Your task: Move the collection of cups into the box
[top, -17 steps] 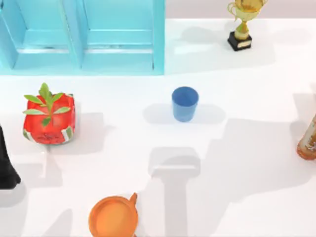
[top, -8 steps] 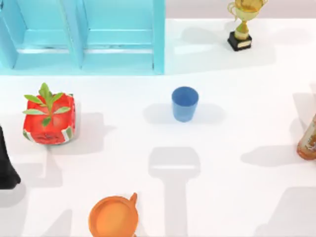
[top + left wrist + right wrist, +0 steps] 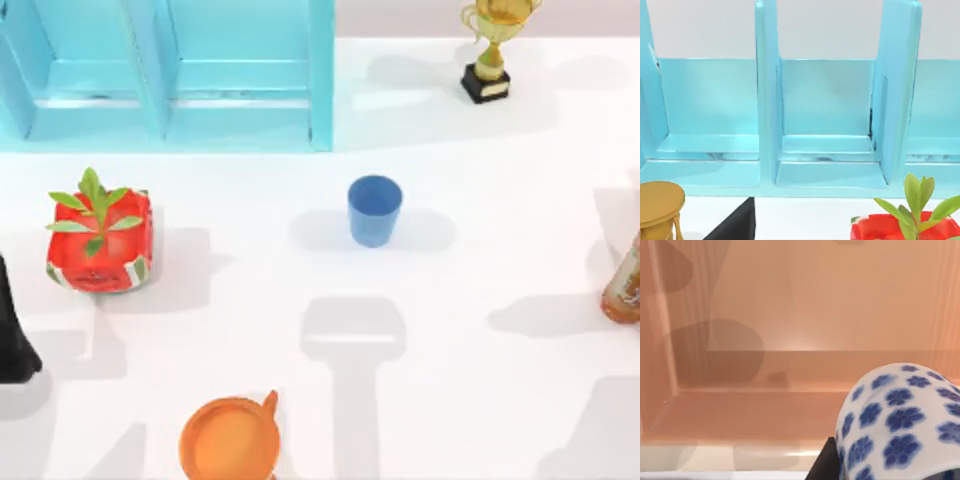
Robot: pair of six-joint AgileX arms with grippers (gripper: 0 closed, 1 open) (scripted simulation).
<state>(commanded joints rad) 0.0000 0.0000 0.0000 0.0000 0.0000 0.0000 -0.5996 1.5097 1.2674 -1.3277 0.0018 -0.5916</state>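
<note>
The plain blue cup stands upright and alone near the middle of the table. In the right wrist view, the white cup with dark-blue flowers sits close to the camera. My right gripper is shut on it, and one dark finger shows against its side. Behind that cup is the pale orange inside of the box, with its walls and floor in sight. The left wrist view faces the light-blue shelf unit.
The light-blue shelf unit spans the back left. A red pot with a green plant stands at the left, an orange mug at the front, and a gold trophy at the back right. A brown bottle is at the right edge and a black object at the left edge.
The large arm shadow on the table's right side has slid toward the front right corner. The blue cup and the other objects have not moved.
</note>
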